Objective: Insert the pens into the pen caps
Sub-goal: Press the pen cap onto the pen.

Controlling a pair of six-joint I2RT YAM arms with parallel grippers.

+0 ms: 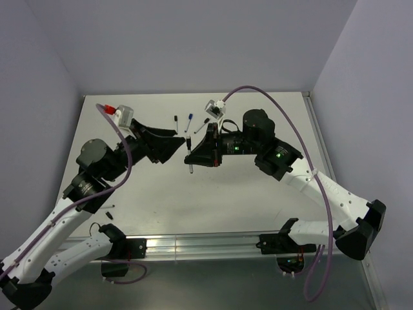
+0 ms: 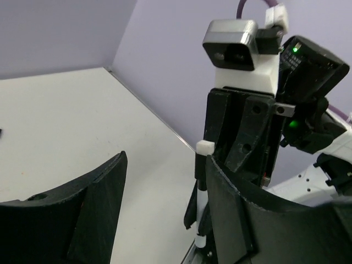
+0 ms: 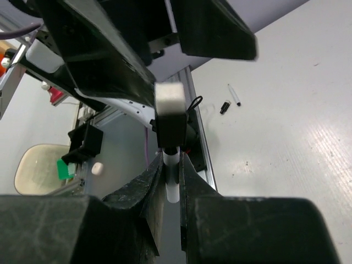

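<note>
While right gripper clenches a pen upright over the table, left gripper hangs spread wide and empty just beside it.

Risk: fingers clash at this closeness, or pen twists in the clamp under a push.

Black-and-white piece sits atop pen, possibly a cap.

Loose pens lie beyond the grippers. Spare cap lies well apart.

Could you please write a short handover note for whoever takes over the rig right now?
Left gripper: open, empty, jaws apart by the held pen's top.
Right gripper: shut on a pen, roughly upright, a black cap seemingly on its end.
Three far pens lie at the far side of the table; a loose pen and loose cap lie at its near left.
Done: perhaps this one capping. Left: the loose pair; the far pens are too small to judge.
</note>
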